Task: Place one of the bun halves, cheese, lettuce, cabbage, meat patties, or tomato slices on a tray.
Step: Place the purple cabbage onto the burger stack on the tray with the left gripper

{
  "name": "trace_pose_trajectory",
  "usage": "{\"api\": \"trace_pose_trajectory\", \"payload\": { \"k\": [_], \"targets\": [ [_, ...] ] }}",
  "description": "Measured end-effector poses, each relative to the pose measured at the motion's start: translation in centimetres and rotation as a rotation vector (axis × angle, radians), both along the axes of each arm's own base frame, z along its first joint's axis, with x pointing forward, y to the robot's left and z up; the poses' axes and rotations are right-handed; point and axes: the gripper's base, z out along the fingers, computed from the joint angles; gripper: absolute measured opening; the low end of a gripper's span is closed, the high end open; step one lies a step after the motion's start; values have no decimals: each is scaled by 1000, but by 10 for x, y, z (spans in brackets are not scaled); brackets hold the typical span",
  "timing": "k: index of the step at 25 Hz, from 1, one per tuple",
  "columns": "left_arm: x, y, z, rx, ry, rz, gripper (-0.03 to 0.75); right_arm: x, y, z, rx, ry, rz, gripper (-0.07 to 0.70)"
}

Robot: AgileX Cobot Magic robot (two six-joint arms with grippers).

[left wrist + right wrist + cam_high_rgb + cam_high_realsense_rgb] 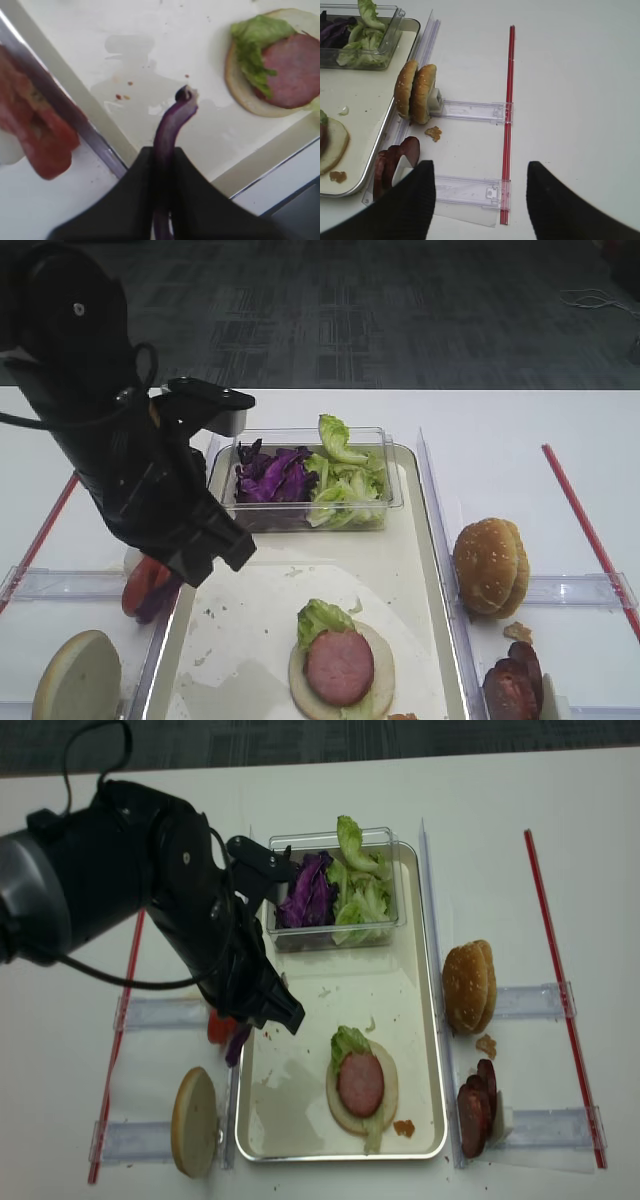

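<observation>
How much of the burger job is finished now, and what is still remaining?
Done: on the tray lies a bun half with lettuce and a pink meat patty. In hand: the left gripper is shut on a purple cabbage strip at the tray's left rim. Left: laying it on the tray.

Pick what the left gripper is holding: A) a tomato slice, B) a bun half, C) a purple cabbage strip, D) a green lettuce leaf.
C: in the left wrist view, the left gripper is shut on a purple cabbage strip that sticks out over the tray.
</observation>
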Motion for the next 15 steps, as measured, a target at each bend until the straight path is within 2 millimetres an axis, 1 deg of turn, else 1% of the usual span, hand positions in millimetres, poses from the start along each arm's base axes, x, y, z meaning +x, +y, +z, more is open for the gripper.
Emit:
{"api": "trace_pose_trajectory", "payload": {
  "k": [8,12,15],
  "targets": [
    [-18,-32,2,-48,-58,-159,45,0,0,0,2,0,-1,427],
    [-25,-44,3,-89,-70,-231,45,0,0,0,2,0,-1,427],
    [-28,-48,3,-119,-62,-269,45,0,0,0,2,0,-1,427]
  ]
}}
